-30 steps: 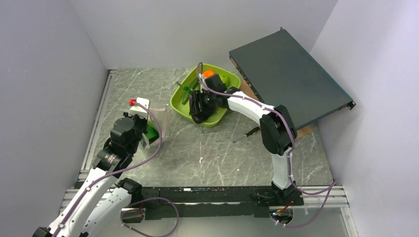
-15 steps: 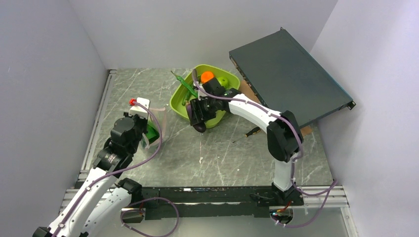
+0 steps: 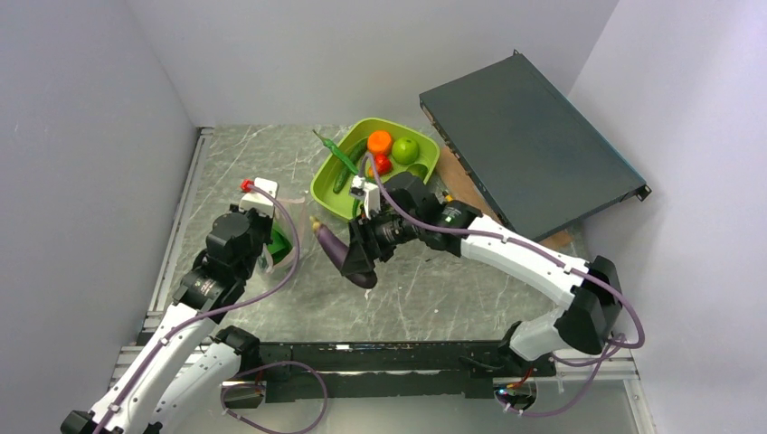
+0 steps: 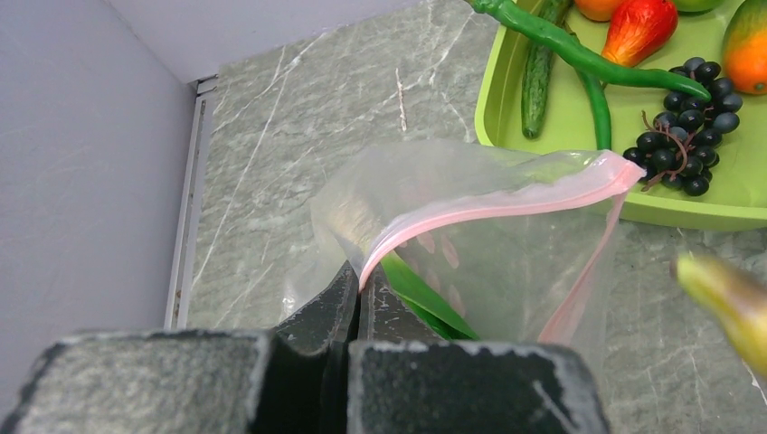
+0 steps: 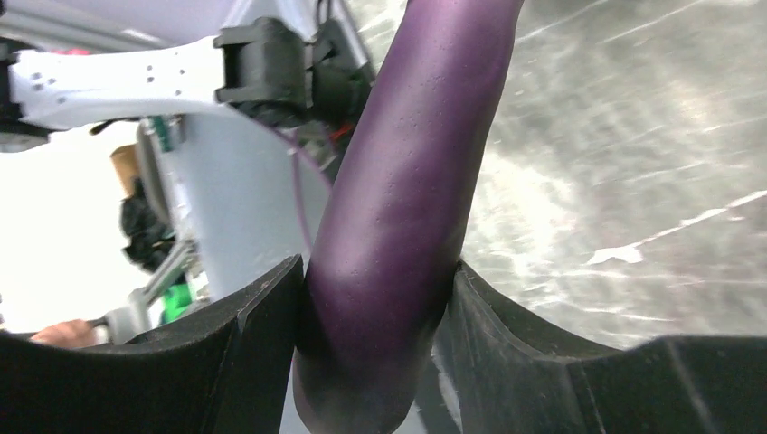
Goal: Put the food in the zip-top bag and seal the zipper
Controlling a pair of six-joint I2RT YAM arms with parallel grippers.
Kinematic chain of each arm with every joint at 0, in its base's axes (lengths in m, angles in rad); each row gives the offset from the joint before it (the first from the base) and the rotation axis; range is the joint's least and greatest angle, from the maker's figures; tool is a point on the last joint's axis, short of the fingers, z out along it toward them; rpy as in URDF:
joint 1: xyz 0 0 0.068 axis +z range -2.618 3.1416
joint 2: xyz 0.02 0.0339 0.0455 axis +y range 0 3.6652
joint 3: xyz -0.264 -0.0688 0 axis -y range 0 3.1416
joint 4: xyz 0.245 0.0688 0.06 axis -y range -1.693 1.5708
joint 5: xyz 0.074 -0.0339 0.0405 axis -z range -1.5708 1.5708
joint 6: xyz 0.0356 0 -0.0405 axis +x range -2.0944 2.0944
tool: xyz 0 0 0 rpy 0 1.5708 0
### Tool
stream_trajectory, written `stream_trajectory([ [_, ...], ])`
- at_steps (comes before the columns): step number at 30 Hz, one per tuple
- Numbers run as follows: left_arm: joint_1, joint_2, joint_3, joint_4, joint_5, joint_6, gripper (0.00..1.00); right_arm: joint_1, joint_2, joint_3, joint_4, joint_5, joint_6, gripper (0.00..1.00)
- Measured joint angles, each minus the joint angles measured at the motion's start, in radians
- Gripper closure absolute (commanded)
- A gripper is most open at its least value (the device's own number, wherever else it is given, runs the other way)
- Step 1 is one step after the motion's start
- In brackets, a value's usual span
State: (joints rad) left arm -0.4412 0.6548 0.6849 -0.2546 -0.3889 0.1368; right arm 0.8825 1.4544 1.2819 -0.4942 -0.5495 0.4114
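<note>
Right arm, change: it has swung off the lime-green tray (image 3: 331, 193) and now reaches out over the table (image 3: 425, 294) toward the left arm, its elbow low at the right.
Eggplant, change: eggplant (image 3: 340, 253) lifted out of the tray; it hangs in the air between the tray and the zip-top bag (image 4: 488, 262), near the mouth, not inside.
Left arm, bag: same place as before.
Dark box (image 3: 529, 149): flat, rectangular, matte, at the far right.
Table: grey-green marbled, white veins, slight gloss.
Tray: rounded square, smooth plastic; holds orange (image 3: 380, 141), green apple (image 3: 405, 150), red pepper (image 3: 383, 164), cucumber (image 3: 348, 168), grapes (image 4: 683, 136) and long green pod (image 4: 579, 59).
Bag: clear crinkly film, standing at left, mouth gaping; a green leafy piece (image 4: 425, 298) lies inside.
Zipper (image 4: 488, 203): pale pink strip, its two sides apart.
Eggplant surface: smooth, purple, finely dimpled, curved.
Right gripper (image 5: 375, 307): black fingers pinch the eggplant near its thick end.
Left gripper (image 4: 357, 289): pressed together on the bag's pink edge.
</note>
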Motion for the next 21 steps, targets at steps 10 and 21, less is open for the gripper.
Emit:
stream_trajectory([
  [10,0.000,0.003,0.000,-0.004,0.033,0.000,1.00,0.078,0.005,-0.069,0.275,-0.089,0.264,1.00],
  [21,0.000,-0.020,0.000,-0.005,0.059,0.000,1.00,0.081,0.344,0.090,0.496,0.029,0.454,0.31],
])
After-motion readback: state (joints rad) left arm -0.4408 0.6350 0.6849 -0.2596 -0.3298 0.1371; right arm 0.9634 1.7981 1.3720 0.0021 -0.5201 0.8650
